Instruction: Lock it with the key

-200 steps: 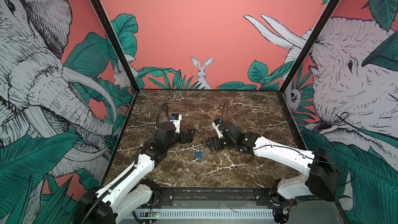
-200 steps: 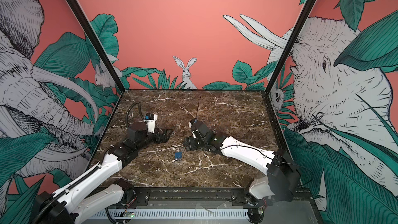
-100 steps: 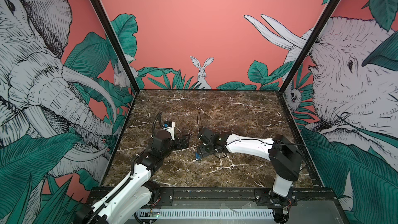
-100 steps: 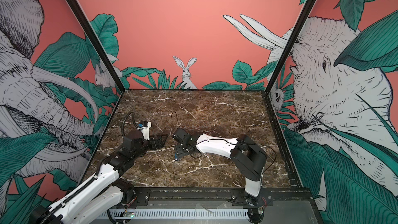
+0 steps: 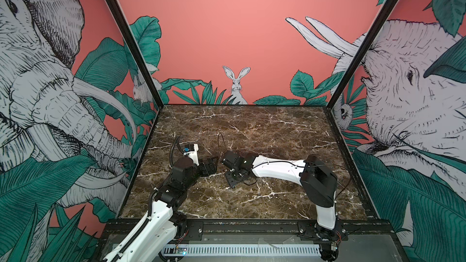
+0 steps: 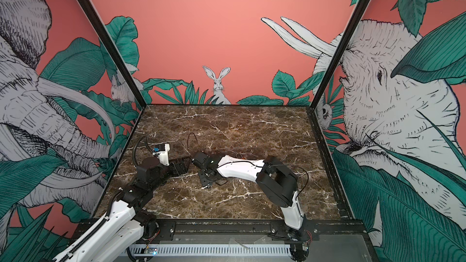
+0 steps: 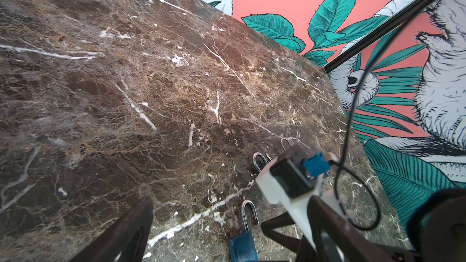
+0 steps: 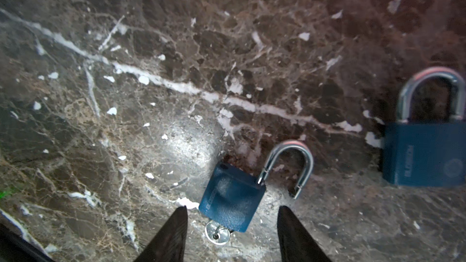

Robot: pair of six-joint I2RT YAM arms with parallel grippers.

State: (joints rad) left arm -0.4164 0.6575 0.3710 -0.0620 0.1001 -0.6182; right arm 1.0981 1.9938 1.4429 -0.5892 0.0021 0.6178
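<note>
Swung over padlock [image 8: 232,195], right hand [image 8: 232,209] gapes half-open, empty, key [image 8: 217,234] between its fingers [image 8: 171,233].

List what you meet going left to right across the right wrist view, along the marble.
One finger of the right gripper → open padlock with the key in its base → the other finger → second padlock at the edge. The other finger sits just below the open shackle.
</note>
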